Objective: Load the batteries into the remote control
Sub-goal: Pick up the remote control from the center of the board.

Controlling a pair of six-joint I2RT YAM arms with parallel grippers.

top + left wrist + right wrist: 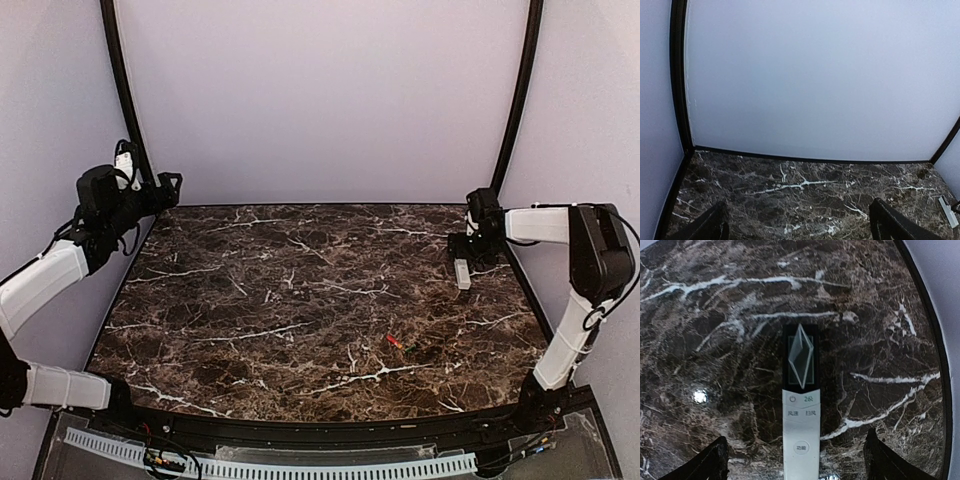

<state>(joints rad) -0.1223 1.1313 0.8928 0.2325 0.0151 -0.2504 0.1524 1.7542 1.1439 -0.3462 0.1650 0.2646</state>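
Top external view, by count: one remote control (462, 272), two batteries, and my two arms. The remote control lies at the right of the frame, close to the right edge of the dark marble surface (270, 290). The red battery (393, 340) and the dark battery (411, 348) lie just beside each other at lower centre-right, well apart from the remote control and nearer the front edge. My left fingers (168, 185) hang at the upper left, over the far left corner of the surface, spread wide and holding nothing. A broad stretch of marble lies between them and the batteries. In the left wrist view the remote control (948, 210) shows small at the lower right. My right fingers (710, 462) hover above the remote control (801, 440), spread wide, one on each side and neither touching it. It lies face up, its dark end toward the top of that frame. The black rim (940, 365) of the surface curves down the right side, near it.
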